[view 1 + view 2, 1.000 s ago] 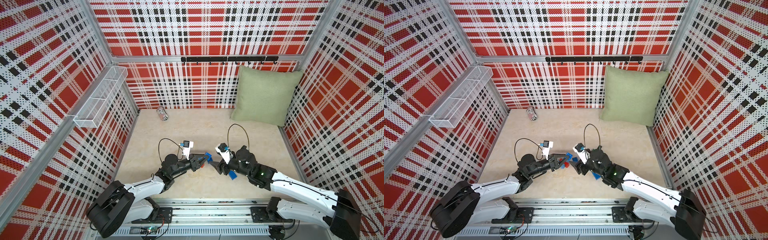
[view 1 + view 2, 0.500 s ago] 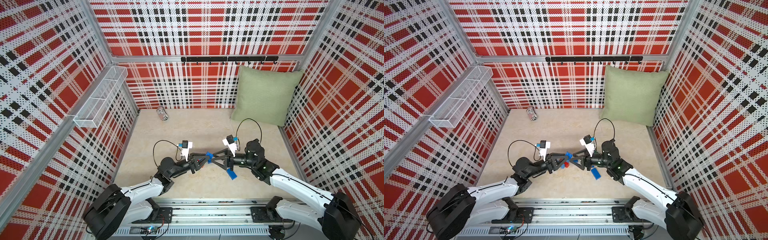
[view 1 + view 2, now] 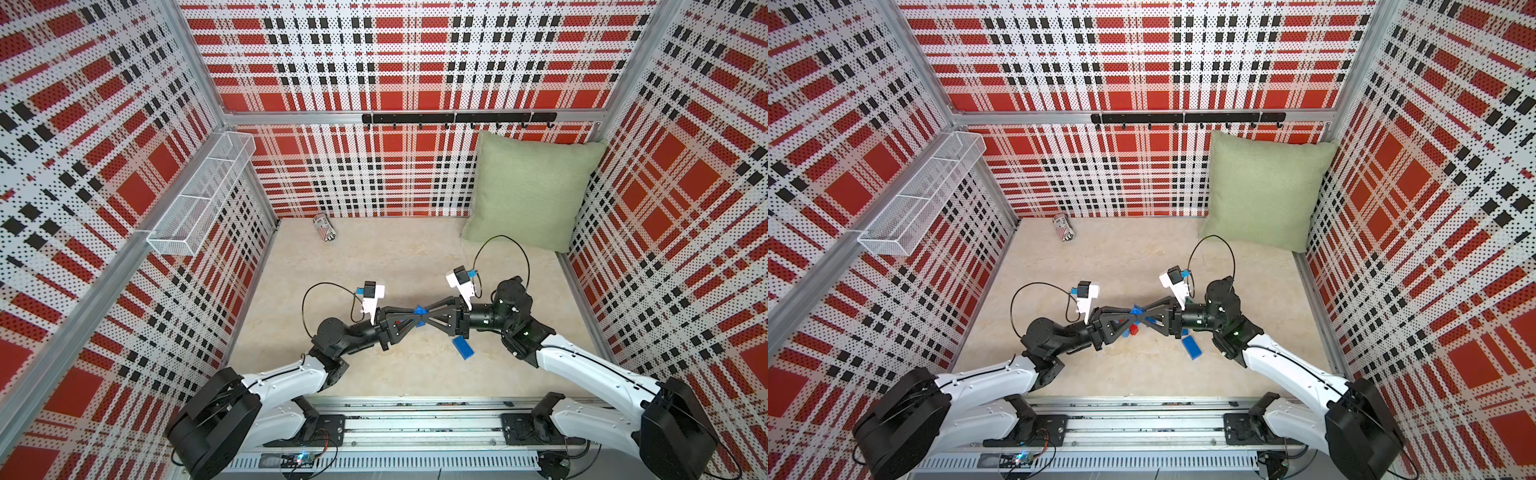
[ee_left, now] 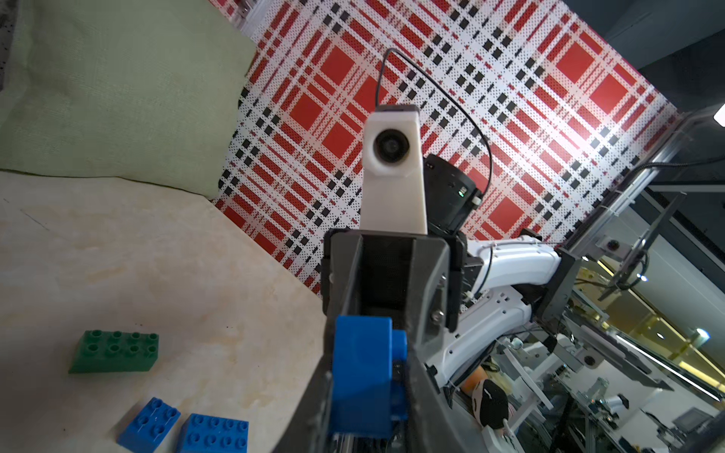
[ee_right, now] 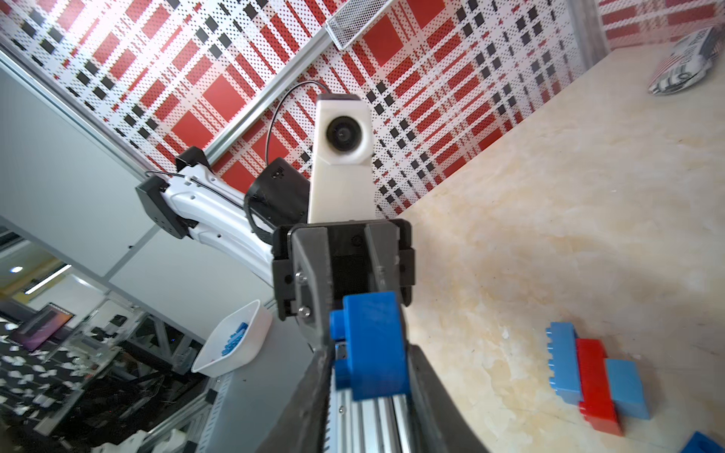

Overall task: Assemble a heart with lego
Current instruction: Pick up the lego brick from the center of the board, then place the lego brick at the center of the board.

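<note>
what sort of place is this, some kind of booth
Probably a robot test cell in a lab: a small booth walled in plaid perforated panels, a left arm and a right arm mounted on a rail at its front, and, in the left wrist view, workshop equipment beyond the walls.

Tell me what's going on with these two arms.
Both arms meet tip to tip above the beige tabletop. The left gripper and the right gripper are each shut on the same small blue square studded brick, held in the air between them; it looks like a handover or regrip. A joined cluster of light blue, red and blue bricks, the start of the heart, lies on the table. A green long brick and a blue long brick lie loose nearby.
</note>
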Robot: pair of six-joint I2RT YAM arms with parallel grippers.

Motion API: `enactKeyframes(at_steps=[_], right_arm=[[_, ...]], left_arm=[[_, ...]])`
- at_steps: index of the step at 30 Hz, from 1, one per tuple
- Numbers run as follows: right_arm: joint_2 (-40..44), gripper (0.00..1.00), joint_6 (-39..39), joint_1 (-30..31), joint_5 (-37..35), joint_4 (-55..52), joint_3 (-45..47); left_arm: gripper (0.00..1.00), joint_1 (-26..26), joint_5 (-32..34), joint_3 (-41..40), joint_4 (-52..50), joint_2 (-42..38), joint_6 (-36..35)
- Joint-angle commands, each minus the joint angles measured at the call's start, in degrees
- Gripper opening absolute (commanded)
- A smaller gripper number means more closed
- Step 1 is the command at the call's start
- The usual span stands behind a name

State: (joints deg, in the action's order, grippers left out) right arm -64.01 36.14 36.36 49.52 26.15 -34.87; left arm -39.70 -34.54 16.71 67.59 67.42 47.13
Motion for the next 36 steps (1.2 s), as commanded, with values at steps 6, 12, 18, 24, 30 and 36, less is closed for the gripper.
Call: enactKeyframes(at_steps=[6,12,18,24,30,36], right_arm=[[0.3,0.22,0.0,0.0,-0.3,0.6,-0.5],[1.6,0.19,-9.0,0.0,-9.0,-13.1,-3.3],[1.2,0.2,-18.6,2.1,-31.2,-27.7,-4.5],[-8.4,0.18,-22.5,15.4,-56.9,-31.9,-7.2],[-18.0,0.18,-21.6,27.2,-68.6,-30.6,-8.7],[-25.3,0.18,-18.8,30.9,-69.2,-28.3,-10.2]], left_arm=[[0.22,-0.2,-1.5,0.6,2.6,0.3,0.8],[0.68,2.0,0.0,-0.3,1.4,-1.3,2.2],[0.76,8.5,13.3,-2.0,-22.3,-9.8,1.4],[0.77,11.4,28.7,1.7,-47.0,-9.4,-3.9],[0.75,12.6,31.2,-0.4,-46.5,-5.0,-3.6],[0.75,13.3,30.6,-0.1,-42.7,1.9,-5.3]])
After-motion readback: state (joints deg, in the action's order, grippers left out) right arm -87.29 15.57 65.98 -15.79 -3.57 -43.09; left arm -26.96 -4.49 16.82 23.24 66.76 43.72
